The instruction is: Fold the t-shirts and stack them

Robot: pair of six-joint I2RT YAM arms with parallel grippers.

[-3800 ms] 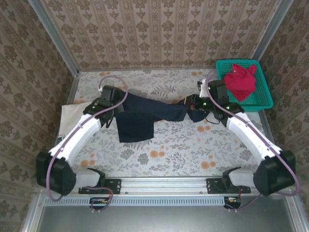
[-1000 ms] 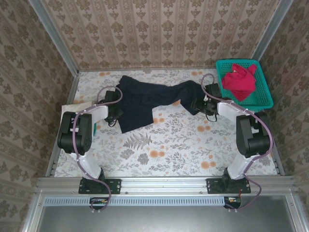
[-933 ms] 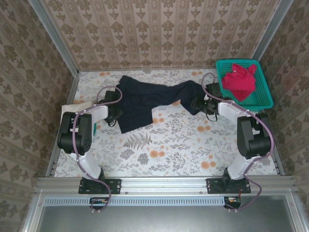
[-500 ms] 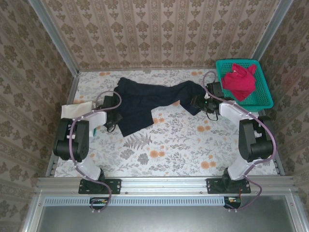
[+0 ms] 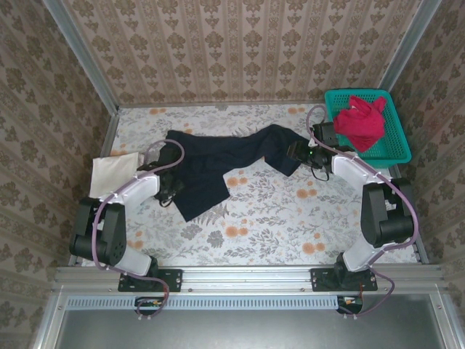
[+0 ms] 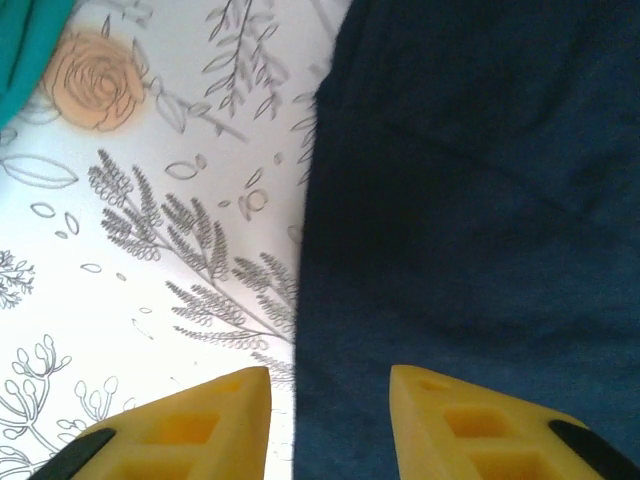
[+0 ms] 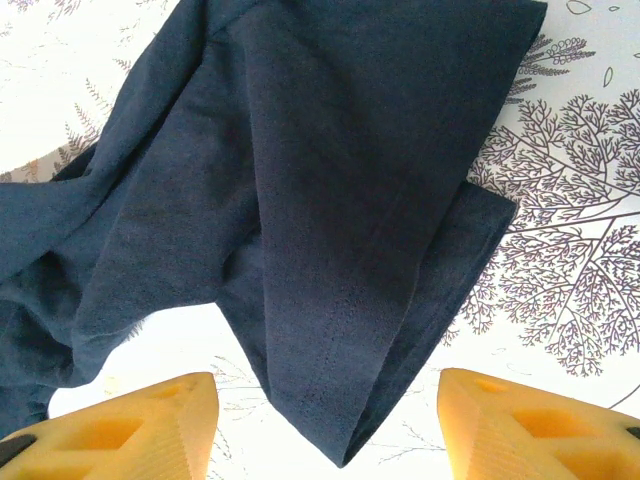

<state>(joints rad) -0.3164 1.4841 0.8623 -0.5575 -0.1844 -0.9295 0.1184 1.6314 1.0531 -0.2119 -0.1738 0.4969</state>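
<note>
Since a moment ago the navy shirt (image 5: 218, 153) has slid a little left and nearer. The left arm has pulled back, so more of the cream shirt (image 5: 115, 171) shows. The navy shirt lies on the table (image 5: 276, 218), in the far half, spread from left to right. One part of it reaches toward the near side on the left, and its right end has folds in it. The left gripper (image 5: 171, 190) is low at the left edge of that near part. From the left wrist, its yellow fingers (image 6: 190, 430) are apart, one over the shirt and one over the table, with the shirt's edge running between them. It is loose and holds nothing. The right gripper (image 5: 296, 151) is at the right end of the shirt. From the right wrist, its fingers (image 7: 540, 420) are spread wide, and a folded corner of the shirt lies on the table between them and just beyond them. It grips nothing either. The cream shirt lies flat at the left edge of the table, just left of the left arm and apart from the navy one. The red shirt (image 5: 360, 122) is bunched up in the teal basket (image 5: 398, 149) at the far right corner, close to the right gripper. The table has a cloth with flowers and leaves on it.
</note>
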